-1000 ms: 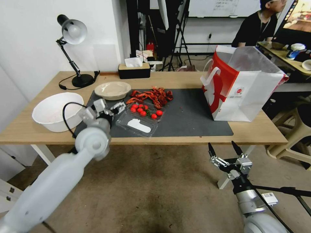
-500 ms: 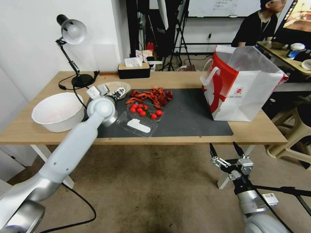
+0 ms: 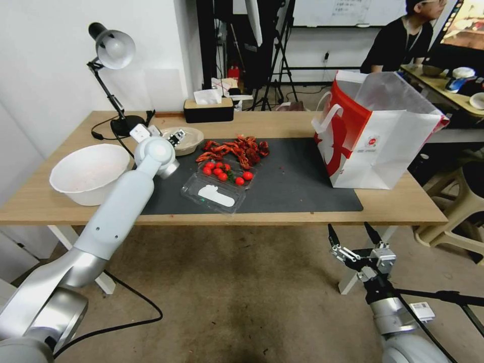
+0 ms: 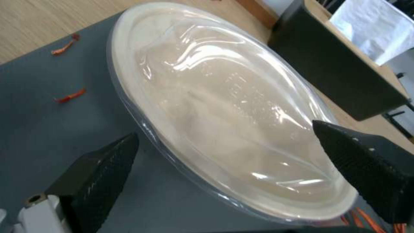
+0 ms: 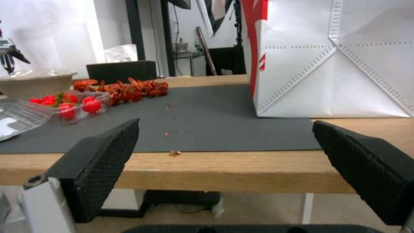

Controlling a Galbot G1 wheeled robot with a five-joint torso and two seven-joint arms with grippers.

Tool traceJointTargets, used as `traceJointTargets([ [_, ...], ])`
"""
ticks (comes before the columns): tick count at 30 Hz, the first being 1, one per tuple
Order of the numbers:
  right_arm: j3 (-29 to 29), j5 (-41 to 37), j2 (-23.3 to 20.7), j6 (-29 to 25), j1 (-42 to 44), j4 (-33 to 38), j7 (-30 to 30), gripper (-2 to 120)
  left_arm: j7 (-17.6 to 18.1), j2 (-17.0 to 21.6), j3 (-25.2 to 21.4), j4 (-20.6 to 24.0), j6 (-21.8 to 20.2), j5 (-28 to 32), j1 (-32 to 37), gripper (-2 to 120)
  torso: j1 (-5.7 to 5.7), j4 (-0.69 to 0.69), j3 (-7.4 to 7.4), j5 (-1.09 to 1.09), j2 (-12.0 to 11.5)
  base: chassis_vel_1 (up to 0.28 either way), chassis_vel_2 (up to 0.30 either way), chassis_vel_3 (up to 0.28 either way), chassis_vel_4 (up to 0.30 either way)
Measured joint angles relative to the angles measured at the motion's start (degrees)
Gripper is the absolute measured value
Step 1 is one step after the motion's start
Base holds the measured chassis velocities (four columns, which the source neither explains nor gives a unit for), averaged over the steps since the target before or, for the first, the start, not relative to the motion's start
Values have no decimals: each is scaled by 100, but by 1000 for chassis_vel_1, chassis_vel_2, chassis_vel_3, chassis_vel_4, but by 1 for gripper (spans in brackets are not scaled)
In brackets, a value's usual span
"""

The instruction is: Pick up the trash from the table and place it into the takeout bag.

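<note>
A: Left gripper [image 3: 176,137]?
B: Spread wide, hovering at the shallow beige bowl [image 3: 189,138], far-left corner of the grey mat [image 3: 292,186]; fingers [image 4: 99,174] straddle its rim, film-covered.
A: Right gripper [image 3: 354,236]?
B: Wide, empty, below the table [image 3: 403,204] near edge. Takeout bag [image 3: 383,141] upright far right; bare mat between.

Desk lamp [image 3: 113,55], tissue box [image 3: 208,109]

left gripper [image 3: 177,136] (jaws apart) advanced, seemingly over bowl [image 3: 187,141]
</note>
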State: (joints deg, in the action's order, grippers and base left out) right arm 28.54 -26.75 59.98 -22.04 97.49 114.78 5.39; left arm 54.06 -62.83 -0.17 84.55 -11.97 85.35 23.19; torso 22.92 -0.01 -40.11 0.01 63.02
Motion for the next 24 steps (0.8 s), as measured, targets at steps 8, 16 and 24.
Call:
traceJointTargets([
  [8, -21, 7, -2, -4, -7, -19, -2, 100, -69, -251, -192, -709, -118, 18, -306, 100, 0, 0, 0, -1, 0, 0, 0, 0, 0],
  [16, 28, 7, -29, -4, 71, 9, 0, 100, 9, -336, -251, -998, -172, 82, -405, 82, 0, 1, 0, -1, 0, 0, 0, 0, 0],
  [24, 36, 27, -22, -9, 121, 49, 0, 100, 28, -381, -264, -1140, -148, 114, -486, 52, 0, 1, 0, 0, 0, 0, 0, 0, 0],
])
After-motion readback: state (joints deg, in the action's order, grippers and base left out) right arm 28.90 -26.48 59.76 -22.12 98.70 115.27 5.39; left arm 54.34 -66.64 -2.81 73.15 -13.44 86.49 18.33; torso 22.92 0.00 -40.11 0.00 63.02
